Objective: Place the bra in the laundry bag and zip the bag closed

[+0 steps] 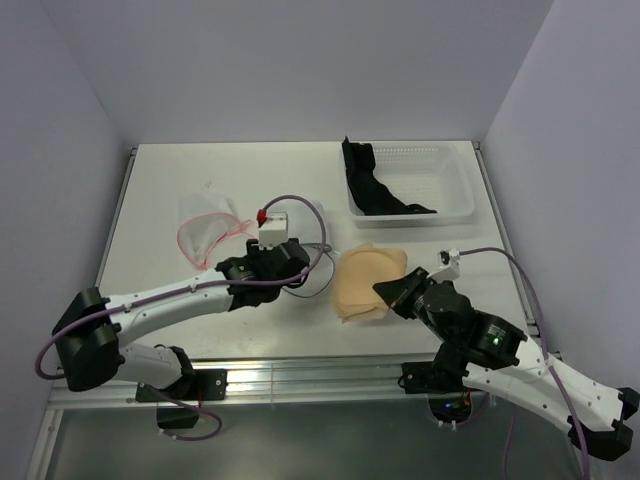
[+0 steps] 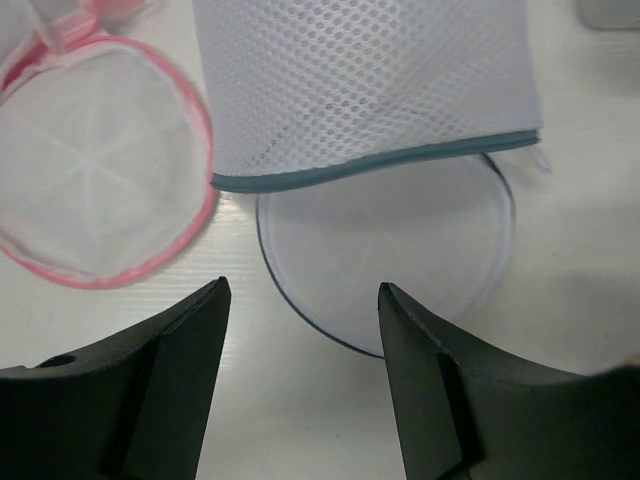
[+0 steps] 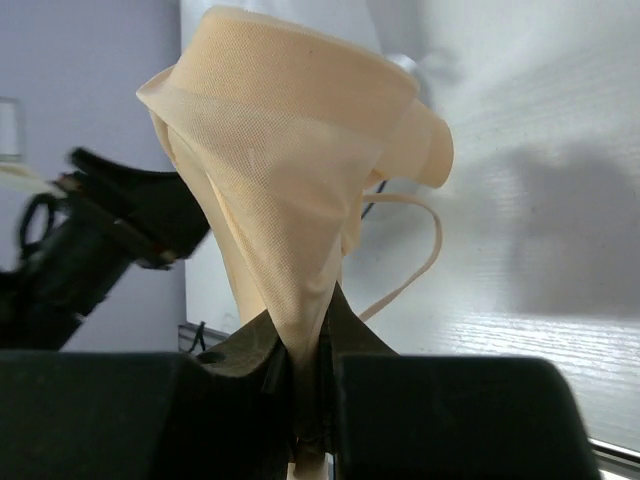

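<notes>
My right gripper point(image 3: 310, 320) is shut on a fold of the beige bra point(image 3: 290, 170) and holds it up off the table; one thin strap hangs loose to the right. In the top view the bra point(image 1: 365, 280) hangs at the table's front middle, at the right gripper point(image 1: 388, 292). My left gripper point(image 2: 300, 295) is open and empty, well above the table in front of the white mesh laundry bag with grey trim point(image 2: 370, 90). The bag's mouth is open and its round flap point(image 2: 400, 250) lies flat. In the top view the left gripper point(image 1: 295, 262) is left of the bra.
A second mesh bag with pink trim point(image 2: 90, 190) lies left of the grey-trimmed one, also in the top view point(image 1: 205, 235). A white basket point(image 1: 455, 185) holding a black garment point(image 1: 370, 185) stands at the back right. The table's front edge is close behind both grippers.
</notes>
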Robot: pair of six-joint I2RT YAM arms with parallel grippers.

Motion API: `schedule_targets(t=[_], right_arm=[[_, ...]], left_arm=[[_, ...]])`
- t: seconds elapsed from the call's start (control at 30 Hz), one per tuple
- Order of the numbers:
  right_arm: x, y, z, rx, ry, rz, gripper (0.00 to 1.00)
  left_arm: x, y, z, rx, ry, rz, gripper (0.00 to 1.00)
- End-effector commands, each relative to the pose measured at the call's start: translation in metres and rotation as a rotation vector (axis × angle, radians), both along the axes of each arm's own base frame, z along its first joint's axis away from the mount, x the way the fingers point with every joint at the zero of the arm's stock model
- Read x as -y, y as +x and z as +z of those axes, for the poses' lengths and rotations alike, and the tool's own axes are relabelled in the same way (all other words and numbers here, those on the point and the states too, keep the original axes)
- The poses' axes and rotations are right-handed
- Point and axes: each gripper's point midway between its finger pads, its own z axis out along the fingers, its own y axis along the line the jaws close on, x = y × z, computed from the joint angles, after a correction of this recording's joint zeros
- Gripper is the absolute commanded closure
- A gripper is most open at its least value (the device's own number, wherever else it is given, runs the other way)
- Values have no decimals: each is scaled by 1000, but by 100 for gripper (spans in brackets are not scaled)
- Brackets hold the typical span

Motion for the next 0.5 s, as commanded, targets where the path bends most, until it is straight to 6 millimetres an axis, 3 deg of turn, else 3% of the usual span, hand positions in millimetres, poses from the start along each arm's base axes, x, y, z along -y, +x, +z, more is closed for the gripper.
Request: schedule_targets(t=[0.0, 0.27, 0.47], right_arm=[[13, 6, 27, 57, -25, -43, 100], [15, 3, 51, 93, 13, -32, 100], [20, 1, 66, 119, 36, -33, 100]], left_arm=[[-17, 14, 10, 40, 163, 41, 32], [-20, 37, 2, 47, 345, 27, 27], [-15, 52, -7, 43, 388, -7, 27]])
